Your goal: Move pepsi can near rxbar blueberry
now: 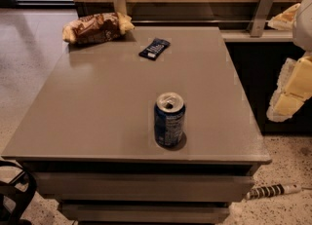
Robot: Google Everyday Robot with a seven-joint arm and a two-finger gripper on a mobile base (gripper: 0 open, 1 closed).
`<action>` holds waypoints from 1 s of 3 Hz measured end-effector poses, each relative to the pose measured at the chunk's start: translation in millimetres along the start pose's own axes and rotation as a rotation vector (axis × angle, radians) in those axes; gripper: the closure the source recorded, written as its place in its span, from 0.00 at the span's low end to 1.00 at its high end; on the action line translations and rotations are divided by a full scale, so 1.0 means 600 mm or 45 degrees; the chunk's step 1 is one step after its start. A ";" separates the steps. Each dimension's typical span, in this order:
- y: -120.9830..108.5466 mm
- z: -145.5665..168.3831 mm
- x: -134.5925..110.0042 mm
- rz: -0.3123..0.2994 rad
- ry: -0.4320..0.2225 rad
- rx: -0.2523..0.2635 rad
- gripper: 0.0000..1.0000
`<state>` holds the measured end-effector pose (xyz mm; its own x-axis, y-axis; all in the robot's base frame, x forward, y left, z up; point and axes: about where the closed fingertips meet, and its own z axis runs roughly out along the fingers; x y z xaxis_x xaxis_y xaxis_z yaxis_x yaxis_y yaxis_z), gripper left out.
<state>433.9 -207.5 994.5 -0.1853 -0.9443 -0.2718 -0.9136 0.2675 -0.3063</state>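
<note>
Can point(169, 120): upright on the bench point(97, 107), near the front edge and a little right of centre; top opened, nothing touching it.
Bar point(154, 48): flat near the far edge, lying at a slant, well apart from the can.
Bag point(95, 28): crumpled at the far left corner, near the bar but not touching it.
Gripper point(291, 92): off the bench's right side, clear of the surface and well apart from the can; it is spread fully open.
Step in hand: by my reading, the approach to the can; no grasp yet.
Doing it well: come in over the right edge, close on the can's middle rather than its rim, and keep it upright since the top is open. Carry it above the bench, not sliding, and set it down just beside the bar on the near or right side, short of the bag.
Risk: a nudge on the way in could tip the can over the front edge.
Hidden: most of the arm is cut off at the right border; the lettering on can and bar is too small to read; a dark object at the lower left is cropped and unclear.
</note>
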 end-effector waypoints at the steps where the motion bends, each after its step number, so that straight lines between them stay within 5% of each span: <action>1: 0.032 0.035 0.025 0.031 -0.221 -0.077 0.00; 3: 0.079 0.068 -0.015 0.095 -0.654 -0.171 0.00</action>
<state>406.8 -178.2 945.2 -0.0814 -0.6991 -0.7104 -0.9492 0.2717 -0.1586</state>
